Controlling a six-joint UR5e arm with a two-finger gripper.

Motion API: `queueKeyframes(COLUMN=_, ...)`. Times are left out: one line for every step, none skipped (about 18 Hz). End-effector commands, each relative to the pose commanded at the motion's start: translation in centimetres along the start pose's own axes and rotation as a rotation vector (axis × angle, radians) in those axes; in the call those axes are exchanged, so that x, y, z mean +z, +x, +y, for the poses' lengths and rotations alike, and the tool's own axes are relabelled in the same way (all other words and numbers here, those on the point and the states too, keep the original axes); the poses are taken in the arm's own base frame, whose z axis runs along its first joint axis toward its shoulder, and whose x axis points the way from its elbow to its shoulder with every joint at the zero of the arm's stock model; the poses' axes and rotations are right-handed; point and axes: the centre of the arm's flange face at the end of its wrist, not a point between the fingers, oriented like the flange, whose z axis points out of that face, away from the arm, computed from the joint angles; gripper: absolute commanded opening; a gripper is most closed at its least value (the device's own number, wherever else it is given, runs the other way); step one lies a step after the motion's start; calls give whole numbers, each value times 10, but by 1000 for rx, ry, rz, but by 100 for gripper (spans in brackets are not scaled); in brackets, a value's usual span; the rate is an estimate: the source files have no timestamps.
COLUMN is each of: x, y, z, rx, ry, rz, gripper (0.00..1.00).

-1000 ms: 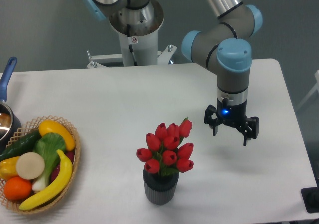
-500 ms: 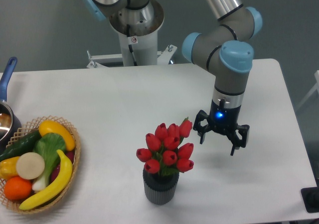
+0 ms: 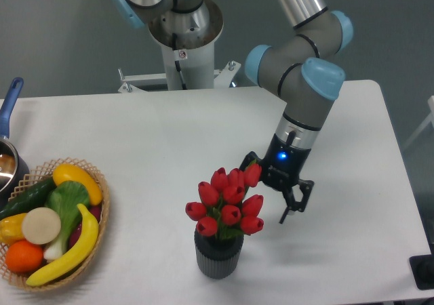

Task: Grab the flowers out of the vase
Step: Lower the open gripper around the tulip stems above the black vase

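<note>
The flowers point(image 3: 227, 200), a bunch of red tulip buds with green leaves, stand upright in the vase point(image 3: 218, 255), a short dark ribbed cylinder near the table's front edge. My gripper point(image 3: 268, 190) hangs tilted just to the right of the buds and is open, with nothing between its fingers. One finger point(image 3: 289, 211) points down to the right of the bunch. The other is near the topmost right bud and is partly hidden by it. I cannot tell whether it touches the bud.
A wicker basket point(image 3: 100, 225) with fruit and vegetables sits at the front left. A pot with a blue handle point(image 3: 9, 100) is at the left edge. The robot base point(image 3: 183, 41) stands behind the table. A dark object point(image 3: 424, 271) is at the lower right corner.
The gripper has moved left and down from the table's right side to the bunch, and has tilted. The flowers and the vase have not moved.
</note>
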Motion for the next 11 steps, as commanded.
queueKeyframes(x=-1, y=0, z=0, rx=-2, ry=14, rz=5, gripper=100)
queueKeyframes(x=-2, y=1, z=1, rx=-4, ry=24, rz=10, gripper=100)
queueKeyframes(x=-2, y=1, z=0, rx=-5, ry=42, rz=17, gripper=100)
queueKeyframes(x=-3, y=2, z=-2, rx=-6, ry=71, rz=30, gripper=100)
queueKeyframes(x=-4, y=3, z=-5, rx=-9, ry=103, rz=43, gripper=100)
queueKeyframes(x=-6, y=2, z=-5, rx=-16, ry=134, rz=55, gripper=100)
queueKeyframes(x=-8, y=2, z=-6, rx=-20, ry=160, rz=64, gripper=100)
queueKeyframes(x=-9, y=3, z=-8, rx=-19, ry=174, rz=70, gripper=100)
queueKeyframes(x=-9, y=3, z=-7, rx=-20, ry=178, rz=72, gripper=100)
queueKeyframes(x=-9, y=3, z=-8, rx=-19, ry=180, rz=72, gripper=100)
queueKeyframes(x=-10, y=3, z=-9, rx=-17, ry=187, rz=72, gripper=100)
